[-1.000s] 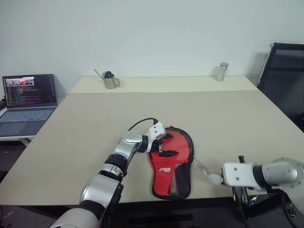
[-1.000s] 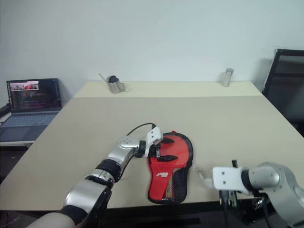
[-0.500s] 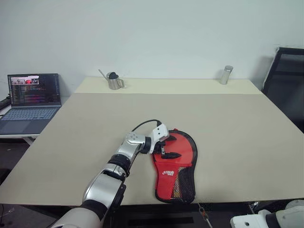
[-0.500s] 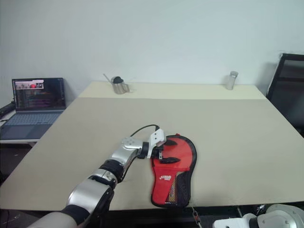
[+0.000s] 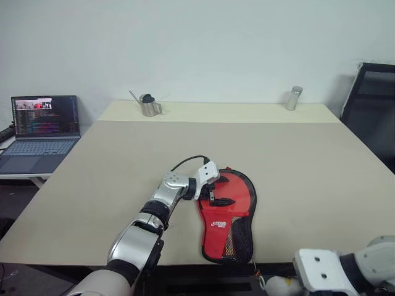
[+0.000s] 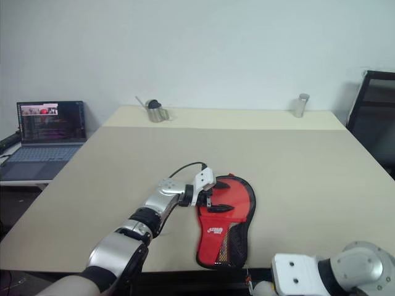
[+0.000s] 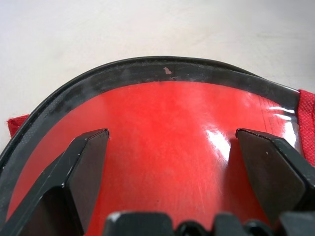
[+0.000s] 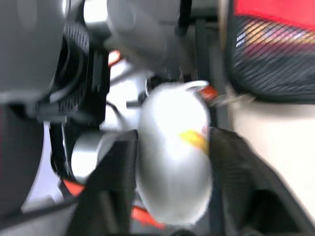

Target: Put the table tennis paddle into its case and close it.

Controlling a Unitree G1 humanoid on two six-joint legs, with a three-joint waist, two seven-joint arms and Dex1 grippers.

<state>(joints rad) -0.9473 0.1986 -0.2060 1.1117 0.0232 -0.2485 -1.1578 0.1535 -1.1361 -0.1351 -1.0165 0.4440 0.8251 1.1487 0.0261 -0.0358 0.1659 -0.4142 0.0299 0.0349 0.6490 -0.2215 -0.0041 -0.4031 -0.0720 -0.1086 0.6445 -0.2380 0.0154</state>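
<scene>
The left end effector (image 5: 213,191) is pressing spread fingers (image 7: 83,162) on the case (image 5: 229,213), likely pinning it to the counter (image 5: 308,166). Beneath them, the table tennis paddle (image 7: 162,142) is lying inside. The right end effector (image 8: 172,162), off the counter's near edge, is cradling a white zipper pull (image 8: 173,147); its grip cannot be told.

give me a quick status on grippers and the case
Left gripper open, fingers spread over the red case near table edge. Right gripper low off the table front, white egg-shaped object between its fingers. Left gripper partly covering the case's upper part.
</scene>
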